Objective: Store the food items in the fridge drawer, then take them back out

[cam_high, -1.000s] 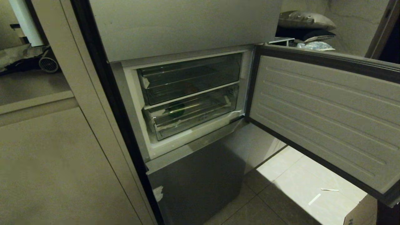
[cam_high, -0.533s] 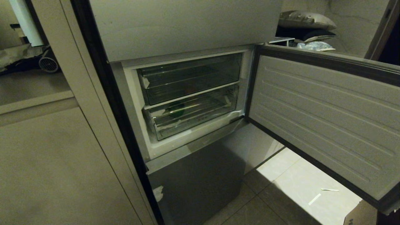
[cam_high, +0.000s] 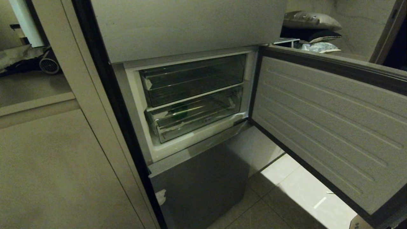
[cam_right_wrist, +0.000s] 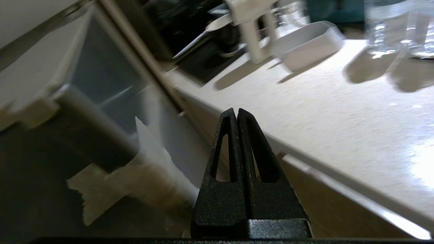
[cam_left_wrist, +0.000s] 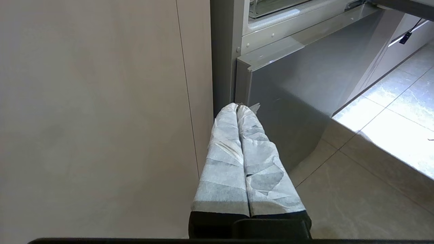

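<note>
The fridge's middle compartment stands open with two clear drawers pushed in, an upper one and a lower fridge drawer with white tape scraps on its front. A dark-green food item lies inside the lower drawer at its left. Neither gripper shows in the head view. My right gripper is shut and empty, close beside the taped edge of the open door. My left gripper, wrapped in white tape, is shut and parked low by the bottom fridge door.
The open door juts out to the right over the tiled floor. A pale cabinet panel flanks the fridge on the left. In the right wrist view a counter carries a white tray and clear bottles.
The open door has swung a little inward towards the fridge. The drawers and the green item have not moved.
</note>
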